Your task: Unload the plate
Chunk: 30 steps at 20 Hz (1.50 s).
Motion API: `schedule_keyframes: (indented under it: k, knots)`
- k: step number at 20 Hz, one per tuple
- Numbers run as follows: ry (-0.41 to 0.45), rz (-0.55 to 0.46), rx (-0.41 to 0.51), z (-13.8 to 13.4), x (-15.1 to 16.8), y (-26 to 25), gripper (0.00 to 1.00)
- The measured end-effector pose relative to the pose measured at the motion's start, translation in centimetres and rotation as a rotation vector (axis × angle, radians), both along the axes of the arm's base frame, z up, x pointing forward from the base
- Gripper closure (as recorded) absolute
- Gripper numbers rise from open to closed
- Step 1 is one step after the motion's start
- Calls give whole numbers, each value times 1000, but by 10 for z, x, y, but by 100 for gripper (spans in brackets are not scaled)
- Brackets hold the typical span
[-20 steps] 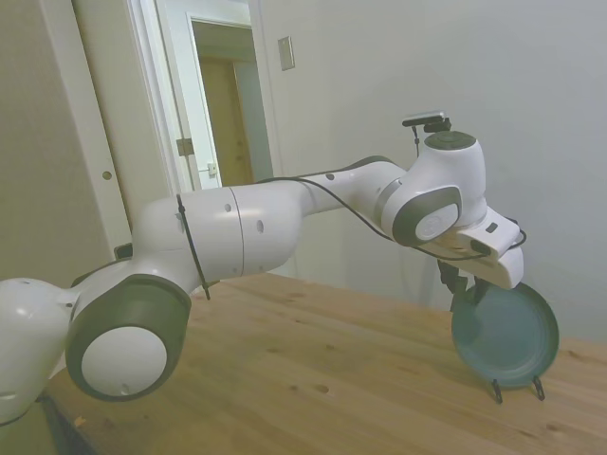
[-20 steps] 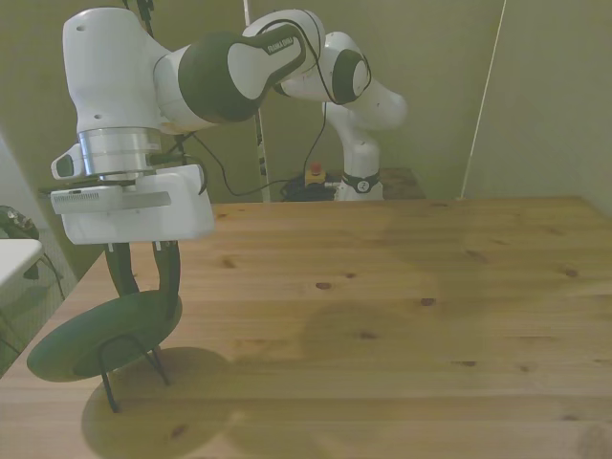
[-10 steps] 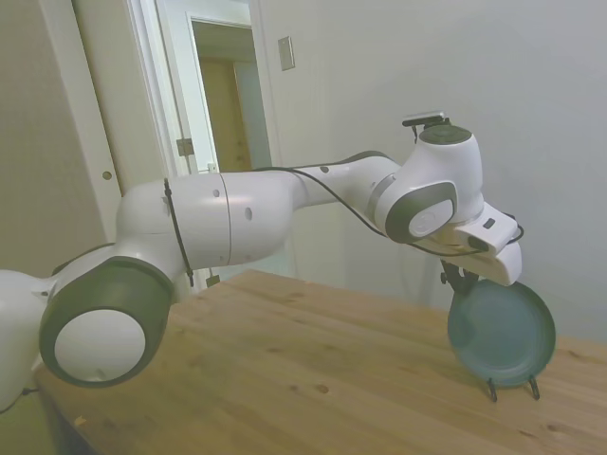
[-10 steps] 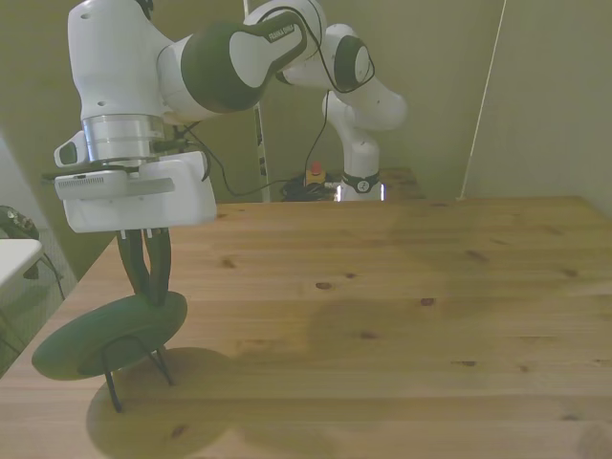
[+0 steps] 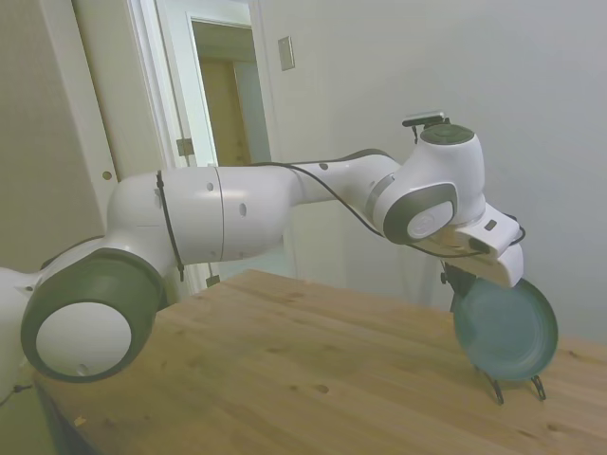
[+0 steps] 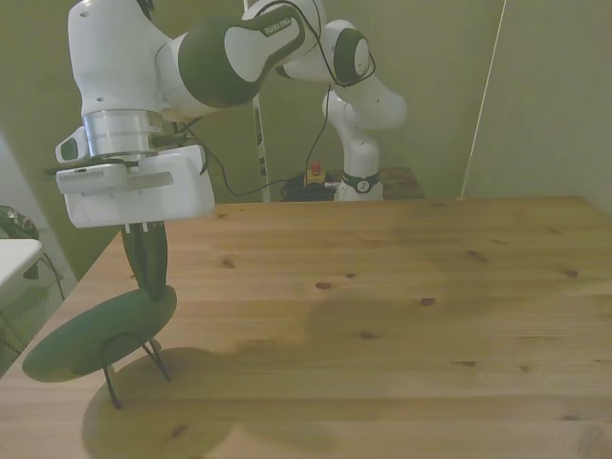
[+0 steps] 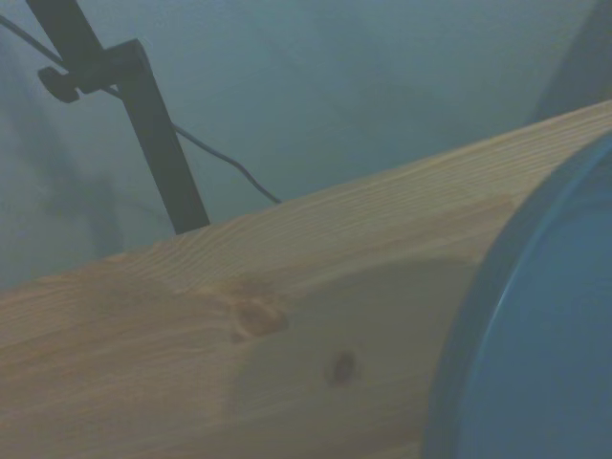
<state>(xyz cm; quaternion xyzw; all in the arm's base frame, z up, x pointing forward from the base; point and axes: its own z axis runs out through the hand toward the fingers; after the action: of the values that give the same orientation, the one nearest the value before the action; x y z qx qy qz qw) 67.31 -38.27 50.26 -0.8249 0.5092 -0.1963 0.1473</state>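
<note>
Gripping plate rim: pincer | plate apparently tilted much as before | wire stand beneath

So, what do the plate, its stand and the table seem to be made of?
Plate: probably glazed ceramic or melamine; teal, matte, uniform, with no bright highlights.
Stand: thin black wire, likely coated metal, judging by its slender bent legs.
Table: pale wood, perhaps pine; the grain, knots and joined boards show clearly, with a dull, light finish.
</note>
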Motion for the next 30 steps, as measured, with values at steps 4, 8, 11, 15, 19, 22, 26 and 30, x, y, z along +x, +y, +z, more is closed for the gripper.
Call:
schedule_keyframes:
  k: [4,8,11,15,19,22,26,30]
  knots:
    - [-23,-5,-4,15,-4,-1,100]
    - [-99,5,1,66,-12,13,100]
    - [-136,45,7,113,-22,42,100]
    - [-120,120,30,142,-32,100,100]
    - [-15,172,40,123,-40,163,100]
    - [113,178,19,75,-45,198,100]
    - [262,147,-12,-4,-51,218,100]
    - [330,127,-38,-53,-49,222,100]
